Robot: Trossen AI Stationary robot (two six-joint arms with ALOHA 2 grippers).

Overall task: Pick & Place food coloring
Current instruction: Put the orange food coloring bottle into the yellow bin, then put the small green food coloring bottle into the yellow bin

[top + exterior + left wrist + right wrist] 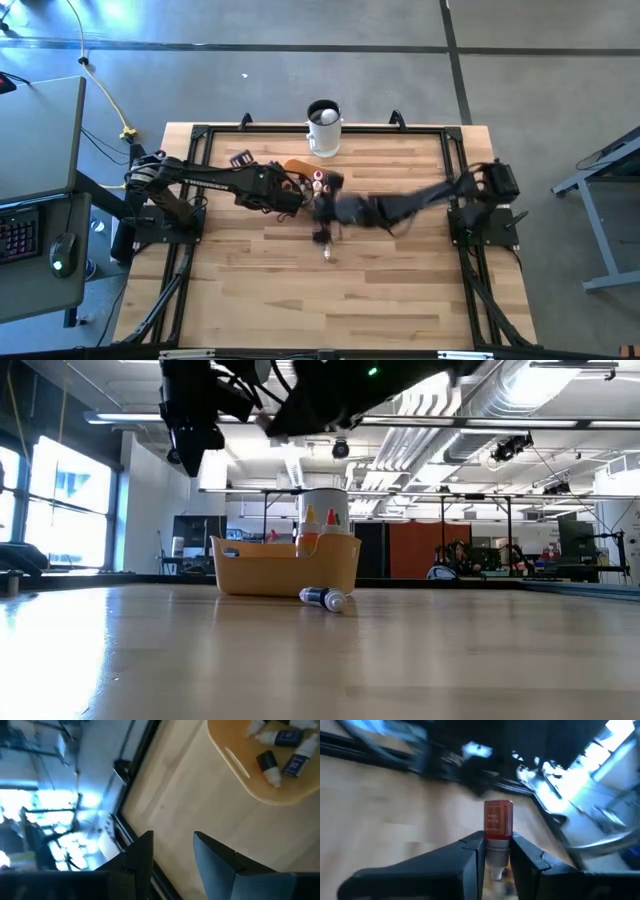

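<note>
Food coloring bottle, red (498, 827), is sitting pinched at its neck between the right gripper (496, 851) jaws, lifted above the counter (400, 290); gripped so narrowly, it could be twisting loose. Another bottle (323, 598) is lying before the orange bowl (285, 565). The left gripper (172, 847) jaws are standing spread, holding nothing.

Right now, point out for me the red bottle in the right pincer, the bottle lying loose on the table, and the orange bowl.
red bottle (498, 822): right wrist view, on its labelled body.
loose bottle (323, 598): low view, on its side.
orange bowl (285, 572): low view, on its front wall.
</note>
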